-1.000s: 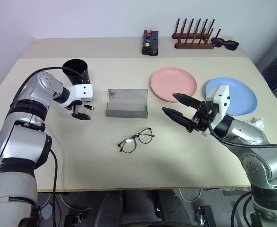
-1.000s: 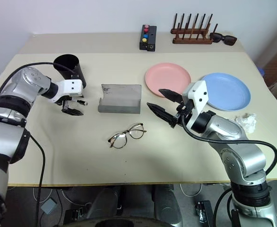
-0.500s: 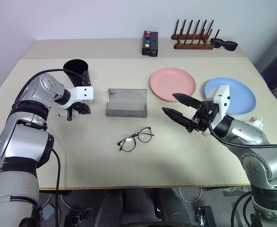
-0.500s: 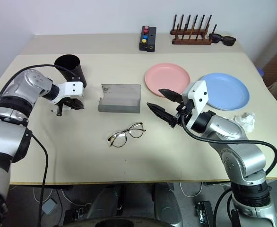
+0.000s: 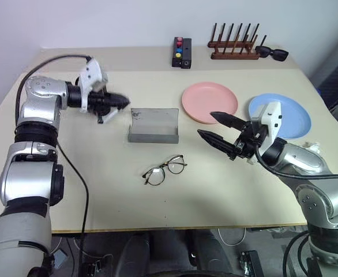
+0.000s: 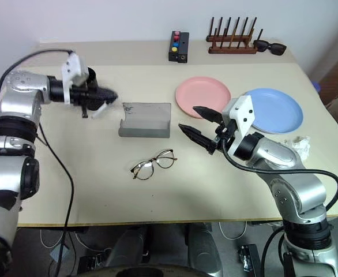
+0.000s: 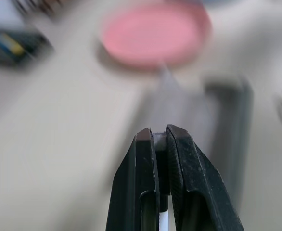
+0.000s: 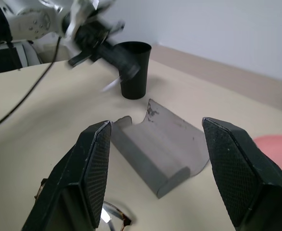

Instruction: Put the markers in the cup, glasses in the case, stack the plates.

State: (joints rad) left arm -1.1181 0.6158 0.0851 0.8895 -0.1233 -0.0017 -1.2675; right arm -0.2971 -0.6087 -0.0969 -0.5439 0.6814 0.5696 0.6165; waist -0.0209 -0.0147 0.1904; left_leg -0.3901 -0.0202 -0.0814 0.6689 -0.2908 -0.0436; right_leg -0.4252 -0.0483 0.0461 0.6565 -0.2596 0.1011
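While the left gripper [image 5: 118,103] is raised beside the cup [image 8: 134,70], its fingers are pressed together on what appears to be a white marker [image 7: 163,222], blurred, held level, presumably for tipping into the cup. The right gripper [image 5: 215,128] hangs with fingers spread above the table [image 5: 100,190], holding nothing, between the glasses [image 5: 165,169] and the pink plate [image 5: 209,102]; the case [image 5: 153,125] lies open, ready to receive the glasses.

light: bright, even, soft shadows | blur: left wrist view background smeared | head views: sharp
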